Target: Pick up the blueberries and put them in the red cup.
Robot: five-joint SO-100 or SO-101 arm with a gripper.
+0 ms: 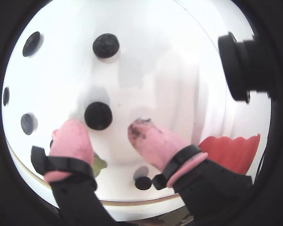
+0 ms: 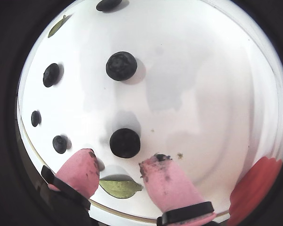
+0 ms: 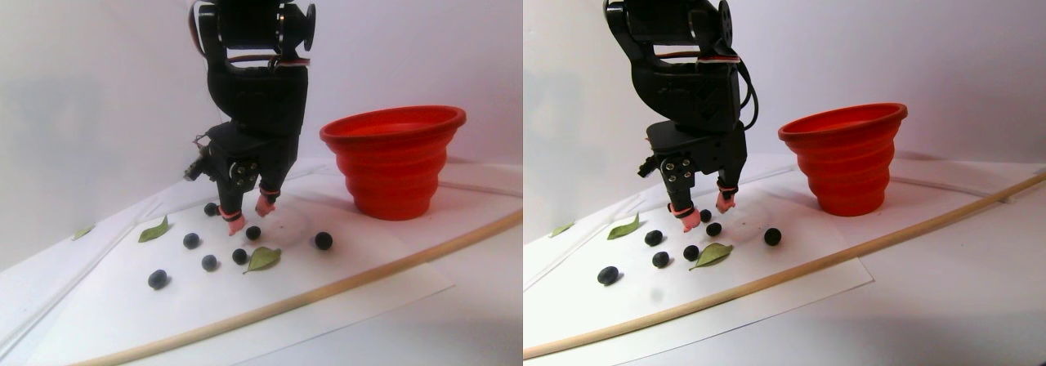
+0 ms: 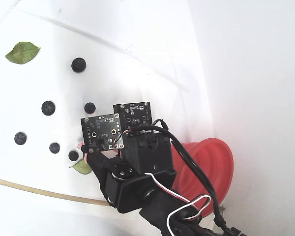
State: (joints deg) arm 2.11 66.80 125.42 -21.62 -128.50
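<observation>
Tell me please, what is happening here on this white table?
A black robot arm lowers its open gripper, with pink-covered fingertips, over one small dark round blueberry that lies between the fingers, not yet gripped. Other blueberries and flat green leaves lie scattered on the white sheet. The red ribbed collapsible cup stands upright nearby; its bottom is not visible.

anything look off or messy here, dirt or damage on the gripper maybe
Yes: dark smudges soil the tip of one pink finger pad, the right-hand one in both wrist views, probably berry juice. A few tiny specks lie on the white sheet beside it. The blueberries look whole and the red cup stands upright.
</observation>
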